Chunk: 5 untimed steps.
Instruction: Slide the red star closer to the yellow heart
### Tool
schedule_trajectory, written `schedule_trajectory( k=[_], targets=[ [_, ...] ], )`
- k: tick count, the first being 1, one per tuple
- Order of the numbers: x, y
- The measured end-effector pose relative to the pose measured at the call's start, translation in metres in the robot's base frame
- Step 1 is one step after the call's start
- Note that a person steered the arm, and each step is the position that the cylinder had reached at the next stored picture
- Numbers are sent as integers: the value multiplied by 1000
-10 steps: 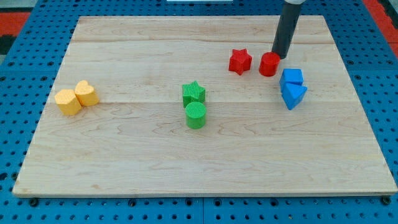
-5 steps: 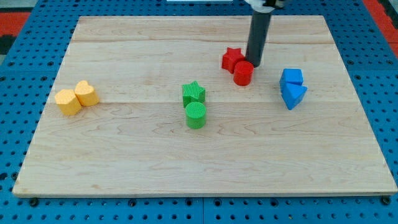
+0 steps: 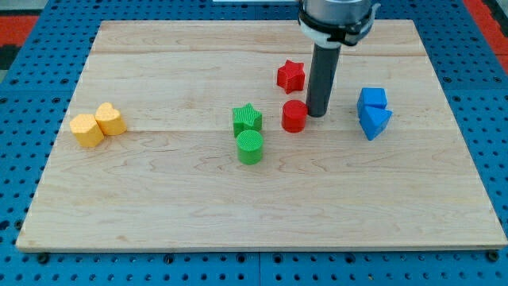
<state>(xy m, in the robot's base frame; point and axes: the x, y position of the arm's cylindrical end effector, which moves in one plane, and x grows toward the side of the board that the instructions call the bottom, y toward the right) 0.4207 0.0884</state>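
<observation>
The red star (image 3: pixel 291 75) lies on the wooden board toward the view's top, right of centre. Two yellow blocks sit at the view's left, touching each other: one (image 3: pixel 109 119) on the right, which looks like the yellow heart, and one (image 3: pixel 86 130) on the left. My tip (image 3: pixel 317 114) rests on the board below and to the right of the red star, just right of a red cylinder (image 3: pixel 294 116) and close to it. The tip does not touch the star.
A green star (image 3: pixel 247 119) and a green cylinder (image 3: pixel 250 147) sit together at the board's middle, left of the red cylinder. A blue cube (image 3: pixel 371 99) and a blue triangular block (image 3: pixel 375 121) sit at the view's right.
My tip moved left and toward the view's bottom, pushing the red cylinder down-left past the red star. The star was nudged slightly left and up.
</observation>
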Motion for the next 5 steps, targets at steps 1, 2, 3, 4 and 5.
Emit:
schedule_trajectory(
  k=[1, 2, 3, 4, 5],
  targets=[
    [29, 9],
    [32, -48],
    [12, -64],
    [-26, -65],
    [-60, -65]
  ],
)
